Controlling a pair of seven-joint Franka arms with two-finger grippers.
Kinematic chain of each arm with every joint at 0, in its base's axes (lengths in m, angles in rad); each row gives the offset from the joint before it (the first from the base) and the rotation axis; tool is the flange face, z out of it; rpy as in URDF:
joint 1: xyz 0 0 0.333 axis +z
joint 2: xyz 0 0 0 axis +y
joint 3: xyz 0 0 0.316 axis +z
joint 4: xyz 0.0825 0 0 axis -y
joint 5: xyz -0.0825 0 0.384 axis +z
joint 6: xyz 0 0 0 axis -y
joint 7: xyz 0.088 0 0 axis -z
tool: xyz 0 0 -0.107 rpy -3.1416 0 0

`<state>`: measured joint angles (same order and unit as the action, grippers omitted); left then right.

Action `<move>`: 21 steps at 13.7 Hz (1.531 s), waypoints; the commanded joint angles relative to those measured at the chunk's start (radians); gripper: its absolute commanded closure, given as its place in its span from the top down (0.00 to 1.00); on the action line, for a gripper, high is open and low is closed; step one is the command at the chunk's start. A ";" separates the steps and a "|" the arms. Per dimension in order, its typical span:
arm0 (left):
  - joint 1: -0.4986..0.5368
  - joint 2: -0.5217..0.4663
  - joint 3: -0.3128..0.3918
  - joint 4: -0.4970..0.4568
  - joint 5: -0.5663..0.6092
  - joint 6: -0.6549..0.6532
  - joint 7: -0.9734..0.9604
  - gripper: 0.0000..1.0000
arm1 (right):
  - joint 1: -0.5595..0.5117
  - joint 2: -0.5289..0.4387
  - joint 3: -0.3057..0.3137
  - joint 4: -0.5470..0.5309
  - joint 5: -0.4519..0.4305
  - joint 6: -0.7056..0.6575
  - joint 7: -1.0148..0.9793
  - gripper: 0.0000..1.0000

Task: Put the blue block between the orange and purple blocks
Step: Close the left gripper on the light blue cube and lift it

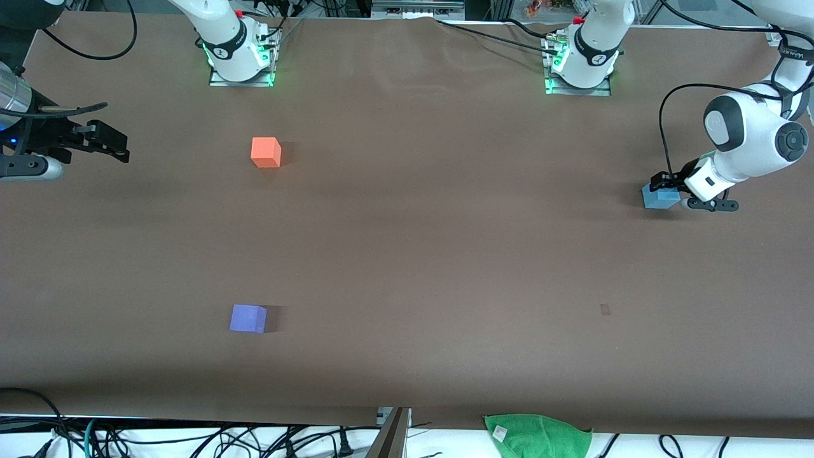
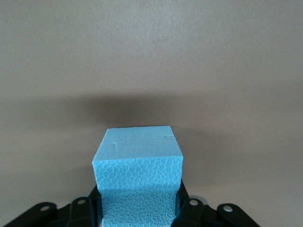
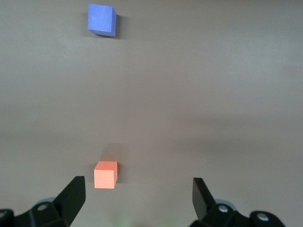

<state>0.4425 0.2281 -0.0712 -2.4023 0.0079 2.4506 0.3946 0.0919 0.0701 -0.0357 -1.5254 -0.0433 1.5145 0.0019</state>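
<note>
Left gripper low at the left arm's end of the tabletop, jaws clamped on blue block. Right gripper waits, jaws wide. Orange block farther from the front camera than purple block, well apart

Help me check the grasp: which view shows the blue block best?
The left wrist view: the blue block sits large in the lower middle, with the left gripper shut on its sides. The front view shows it small, partly covered by the gripper, at the left arm's end of the table. The right wrist view lacks it.

Three cubes: one blue block, one orange block, one purple block.
</note>
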 commanded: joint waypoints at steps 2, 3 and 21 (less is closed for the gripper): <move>-0.001 -0.074 -0.050 0.052 0.001 -0.057 -0.005 0.16 | -0.004 0.002 0.003 0.010 -0.006 0.000 -0.014 1.00; -0.001 -0.078 -0.062 0.098 0.001 -0.123 -0.008 0.16 | -0.004 0.002 0.003 0.010 -0.006 -0.002 -0.014 1.00; -0.470 0.111 -0.094 0.736 0.038 -0.716 -0.408 0.19 | -0.006 0.077 0.005 0.062 0.052 0.050 -0.013 1.00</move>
<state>0.0431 0.2858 -0.1757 -1.7333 0.0358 1.7602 0.0511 0.0936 0.1332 -0.0314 -1.4847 -0.0161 1.5638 0.0016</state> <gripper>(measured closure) 0.432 0.000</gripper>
